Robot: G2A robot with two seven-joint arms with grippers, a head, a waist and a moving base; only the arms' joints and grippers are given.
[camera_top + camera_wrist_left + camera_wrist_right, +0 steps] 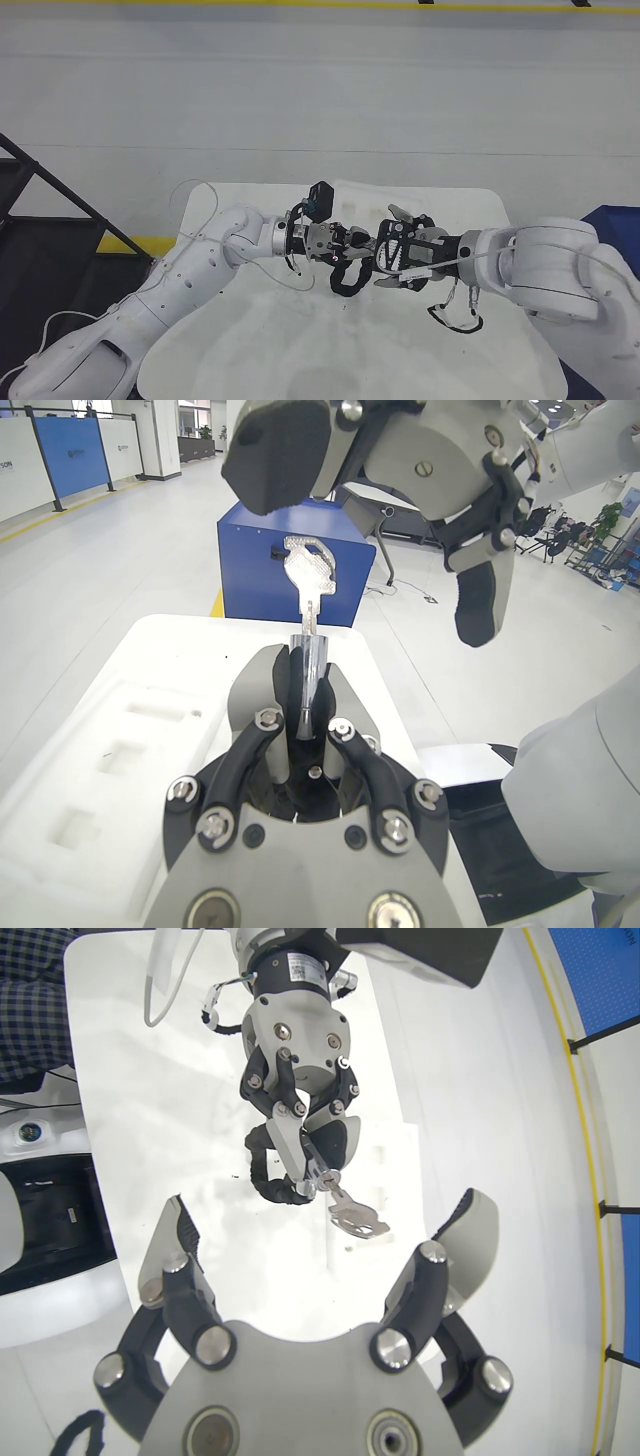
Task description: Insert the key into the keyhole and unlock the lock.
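Above the white surface (250, 340), top view: left gripper (304, 680) clamped on shiny chrome lock cylinder (316, 650) trailing a black cable loop (257, 1173). Flat silver metal key (311, 570) sits in the keyhole (327, 1177), bow pointing to 3 o'clock, long axis 9-to-3. Right gripper (325, 1213) fingers spread wide, bow at their mouth, untouched. Right arm nearer the bow; next likely: close on it and twist

Left hand (360, 244) and right hand (392, 248) close together above white table (250, 340), black-looped lock (348, 281) between.
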